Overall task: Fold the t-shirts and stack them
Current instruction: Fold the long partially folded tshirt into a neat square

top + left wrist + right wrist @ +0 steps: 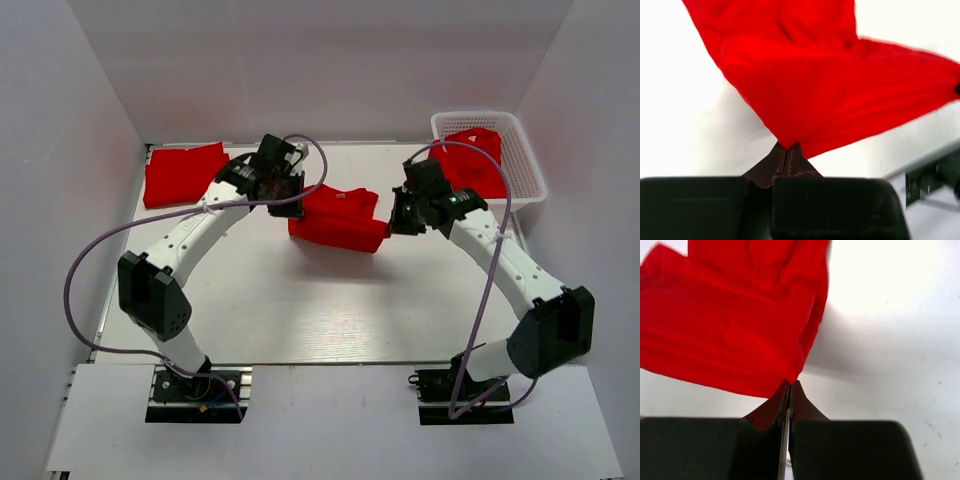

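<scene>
A bright red t-shirt (337,219) hangs stretched between my two grippers above the middle of the table. My left gripper (288,205) is shut on its left edge, and the cloth (840,85) fans out from the shut tips (788,147) in the left wrist view. My right gripper (396,222) is shut on its right edge, with the cloth (730,325) running from the tips (791,385) in the right wrist view. Another red shirt (183,173) lies folded at the back left. More red fabric (472,160) fills the basket.
A white plastic mesh basket (528,160) stands at the back right corner. White walls enclose the table on three sides. Purple cables loop beside both arms. The arm bases sit at the near edge.
</scene>
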{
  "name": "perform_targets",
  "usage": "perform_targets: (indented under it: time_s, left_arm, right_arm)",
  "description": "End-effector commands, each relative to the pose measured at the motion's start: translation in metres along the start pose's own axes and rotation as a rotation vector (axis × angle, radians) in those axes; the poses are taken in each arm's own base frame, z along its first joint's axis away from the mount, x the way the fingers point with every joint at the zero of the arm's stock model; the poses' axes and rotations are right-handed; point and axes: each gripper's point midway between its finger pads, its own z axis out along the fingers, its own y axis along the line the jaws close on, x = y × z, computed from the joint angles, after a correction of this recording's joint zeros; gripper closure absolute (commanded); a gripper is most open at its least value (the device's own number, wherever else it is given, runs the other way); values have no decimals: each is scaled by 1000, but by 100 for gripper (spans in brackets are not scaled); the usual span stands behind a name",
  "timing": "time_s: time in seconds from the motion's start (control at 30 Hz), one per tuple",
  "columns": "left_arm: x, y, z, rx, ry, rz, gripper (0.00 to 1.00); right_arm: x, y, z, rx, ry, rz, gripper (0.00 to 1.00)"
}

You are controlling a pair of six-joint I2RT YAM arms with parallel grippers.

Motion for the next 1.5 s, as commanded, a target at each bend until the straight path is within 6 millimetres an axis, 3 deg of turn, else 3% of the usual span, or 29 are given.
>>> perform_targets:
  time_s: [0.0,0.1,0.17,0.2,0.33,0.37,0.47,0.67,0.8,0.87,1.03,1.13,1.17,1.23,1.27,1.3,1.33,1.37,1.4,1.47]
  left_arm:
    - [-34,23,5,-122,-73,-44,100]
    - [-52,30,17,-134,-106,-72,100]
    - [-62,35,24,-137,-124,-82,100]
    - [-71,39,24,-141,-138,-92,100]
    - [-72,55,48,-154,-102,-119,100]
    - [-73,64,56,-168,-92,-132,100]
    - [-85,78,62,-180,-115,-167,100]
    - [-109,89,81,-141,-158,-142,100]
    - [-119,95,99,-130,-178,-122,100]
    - [-126,101,103,-133,-193,-118,100]
    - [-134,112,124,-145,-213,-105,100]
    - [-145,117,127,-143,-249,-95,100]
    - [-138,121,138,-149,-226,-99,100]
    - [-144,123,142,-154,-245,-88,99]
    - [-140,125,148,-158,-232,-90,81]
    - [-150,128,143,-157,-261,-93,75]
    - [-151,131,145,-167,-263,-94,63]
    - [-153,129,142,-167,-263,-94,20]
    - [-162,129,137,-175,-282,-93,0]
    - [-163,137,132,-203,-279,-103,0]
  right_arm:
    - [-36,-11,6,69,-70,-3,100]
    - [-64,-6,12,65,-105,-25,100]
    - [-69,-10,26,74,-79,-36,100]
    - [-84,-5,22,61,-107,-41,100]
    - [-99,-7,42,58,-86,-45,100]
    - [-101,-7,55,47,-61,-41,100]
    - [-120,-7,61,36,-87,-29,100]
    - [-139,-3,96,-23,-74,-20,100]
    - [-149,-14,120,-10,-73,-4,100]
    - [-158,-12,122,-14,-89,-5,100]
    - [-161,-17,151,-51,-81,-9,100]
    - [-166,-14,163,-82,-84,0,100]
    - [-165,-16,172,-90,-75,1,100]
    - [-173,-17,175,-100,-100,11,100]
    - [-173,-17,182,-102,-94,22,100]
    - [-179,-14,181,-114,-105,19,100]
    - [-178,-16,183,-113,-98,24,82]
    - [-179,-15,184,-127,-94,25,11]
    - [-187,-9,178,-138,-113,19,10]
    - [-193,-2,168,-162,-133,3,10]
